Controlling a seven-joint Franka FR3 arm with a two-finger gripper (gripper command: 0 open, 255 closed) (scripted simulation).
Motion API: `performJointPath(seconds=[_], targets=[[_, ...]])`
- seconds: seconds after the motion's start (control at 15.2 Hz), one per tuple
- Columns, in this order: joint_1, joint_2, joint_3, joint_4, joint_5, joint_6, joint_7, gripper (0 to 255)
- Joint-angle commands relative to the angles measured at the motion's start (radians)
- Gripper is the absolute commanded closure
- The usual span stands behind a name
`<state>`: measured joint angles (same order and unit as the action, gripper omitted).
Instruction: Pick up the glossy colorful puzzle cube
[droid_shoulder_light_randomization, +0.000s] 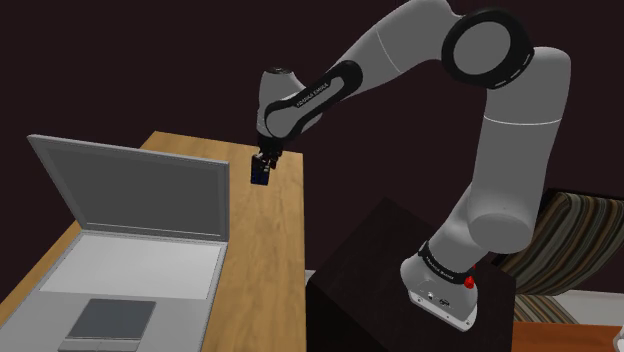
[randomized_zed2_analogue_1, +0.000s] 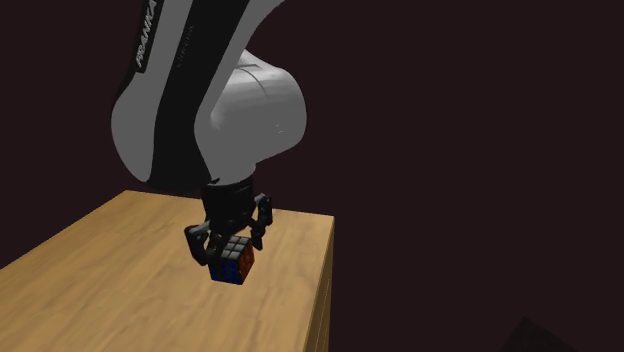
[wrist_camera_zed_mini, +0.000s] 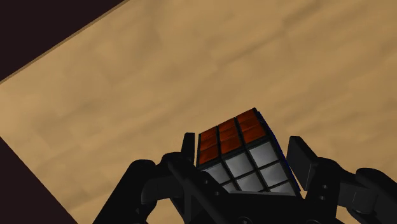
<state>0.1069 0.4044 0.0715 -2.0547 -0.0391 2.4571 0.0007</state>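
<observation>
My gripper (wrist_camera_zed_mini: 245, 167) is open around the puzzle cube (wrist_camera_zed_mini: 236, 147), with one black finger at each side. Its red and white faces show between them. It stands on the far end of the wooden table (droid_shoulder_light_randomization: 268, 262), near the table's right edge in the shoulder view and right of the open laptop (droid_shoulder_light_randomization: 140, 215).

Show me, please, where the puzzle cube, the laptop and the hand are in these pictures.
puzzle cube (wrist_camera_zed_mini: 230, 137): wrist view, on its red face.
laptop (droid_shoulder_light_randomization: 140, 262): shoulder view, on its pale keyboard deck.
hand (randomized_zed2_analogue_1: 229, 243): second exterior view, midway between its fingertips, which flank the puzzle cube.
</observation>
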Motion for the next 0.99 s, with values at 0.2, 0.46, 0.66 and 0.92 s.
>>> performJointPath(seconds=[0.2, 0.46, 0.66, 0.92], targets=[[-0.002, -0.044, 0.003, 0.006, 0.005, -0.050, -0.003, 255], [-0.004, -0.081, 0.005, 0.014, 0.009, -0.095, -0.006, 255], [-0.005, -0.107, 0.006, 0.022, 0.012, -0.129, -0.008, 255], [-0.005, -0.125, 0.007, 0.029, 0.015, -0.153, -0.010, 255]])
